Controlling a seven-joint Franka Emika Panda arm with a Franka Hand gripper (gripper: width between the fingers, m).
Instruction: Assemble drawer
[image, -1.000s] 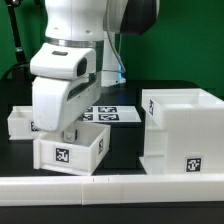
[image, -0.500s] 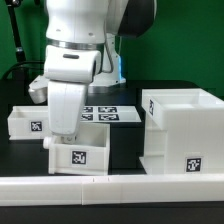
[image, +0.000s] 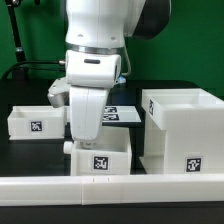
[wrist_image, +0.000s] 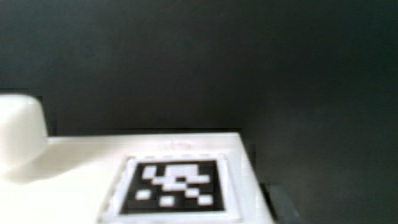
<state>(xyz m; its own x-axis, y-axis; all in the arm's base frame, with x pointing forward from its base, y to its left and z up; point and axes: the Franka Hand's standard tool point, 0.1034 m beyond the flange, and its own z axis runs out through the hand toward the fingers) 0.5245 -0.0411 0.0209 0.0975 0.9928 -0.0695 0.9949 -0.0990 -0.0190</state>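
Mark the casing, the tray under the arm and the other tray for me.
casing (image: 178, 140), exterior view, front wall above its tag.
tray under the arm (image: 101, 162), exterior view, tag on front wall.
other tray (image: 37, 126), exterior view, tag on front wall.

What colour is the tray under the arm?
The tray is white, black-and-white tag on front; clearest in the exterior view.

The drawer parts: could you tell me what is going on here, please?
The arm's gripper is down at one tray, which has moved across to beside the casing over the last second. Whether it grips or pushes the tray is hidden. The other tray waits on the exterior view's left; nothing is inserted yet.
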